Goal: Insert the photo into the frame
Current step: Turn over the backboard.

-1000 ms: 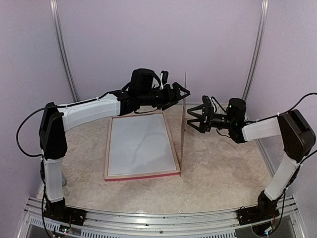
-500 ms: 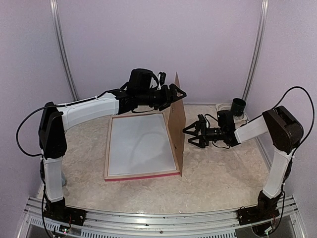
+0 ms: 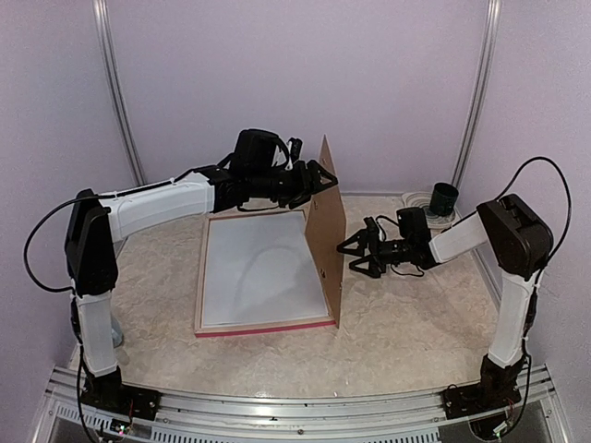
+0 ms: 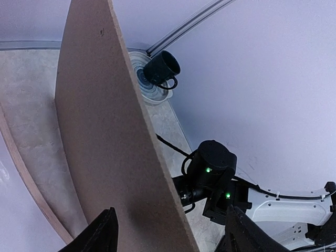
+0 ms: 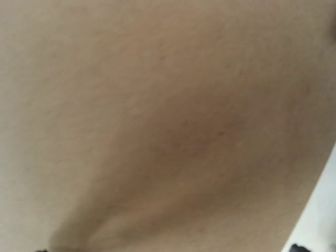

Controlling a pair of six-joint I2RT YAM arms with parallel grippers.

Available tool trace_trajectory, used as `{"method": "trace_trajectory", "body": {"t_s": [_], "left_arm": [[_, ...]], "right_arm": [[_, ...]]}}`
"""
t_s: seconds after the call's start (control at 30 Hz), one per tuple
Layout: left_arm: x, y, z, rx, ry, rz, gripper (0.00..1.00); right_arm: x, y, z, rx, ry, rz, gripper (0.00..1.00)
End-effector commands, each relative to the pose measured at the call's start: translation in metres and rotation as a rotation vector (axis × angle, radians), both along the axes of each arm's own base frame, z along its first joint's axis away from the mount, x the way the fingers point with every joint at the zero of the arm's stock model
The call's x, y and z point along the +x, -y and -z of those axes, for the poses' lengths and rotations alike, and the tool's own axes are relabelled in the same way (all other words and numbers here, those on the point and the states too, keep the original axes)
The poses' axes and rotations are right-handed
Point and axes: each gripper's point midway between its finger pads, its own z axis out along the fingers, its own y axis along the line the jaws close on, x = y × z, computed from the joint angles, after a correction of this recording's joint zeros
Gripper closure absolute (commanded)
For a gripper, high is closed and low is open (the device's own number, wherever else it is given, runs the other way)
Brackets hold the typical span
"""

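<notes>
Frame point(image 3: 266, 327): flat on the table point(image 3: 416, 318), pale back up, white inside, no print.
Photo: not visible.
Left gripper point(image 3: 319, 175): jaws apart, straddling upright backing board point(image 3: 326, 231).
Right gripper point(image 3: 355, 256): jaws wide, empty, near board.
Progress: early; photo and backing apparently still to go in.

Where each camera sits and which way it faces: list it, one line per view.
Top external: above and behind the bases, looking down on the frame and upright backing board; left arm and right arm show.
Left wrist: faces along the board toward the black mug and right arm; its spread jaws flank the board.
Right wrist: close against the board, blurred brown fills it; jaw tips barely show.
Shared: top external and left wrist both show board, mug, right arm.
</notes>
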Motion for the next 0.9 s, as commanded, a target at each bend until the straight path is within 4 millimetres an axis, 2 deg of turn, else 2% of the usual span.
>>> {"method": "trace_trajectory", "body": {"t_s": [0.0,0.33,0.57,0.87], "left_arm": [[0.000,-0.018,-0.014,0.015,0.018,-0.016,0.34],[0.006,-0.040,-0.004,0.064,-0.012,-0.043,0.41],[0.006,-0.064,0.009,0.090,-0.056,-0.059,0.48],[-0.006,-0.094,0.033,0.115,-0.109,-0.074,0.59]], "right_arm": [[0.002,-0.006,0.013,-0.032,-0.009,-0.019,0.01],[0.004,-0.001,0.041,-0.130,-0.043,-0.013,0.01],[0.007,0.003,0.049,-0.183,-0.044,-0.006,0.01],[0.010,0.012,0.058,-0.279,-0.039,0.004,0.01]]}}
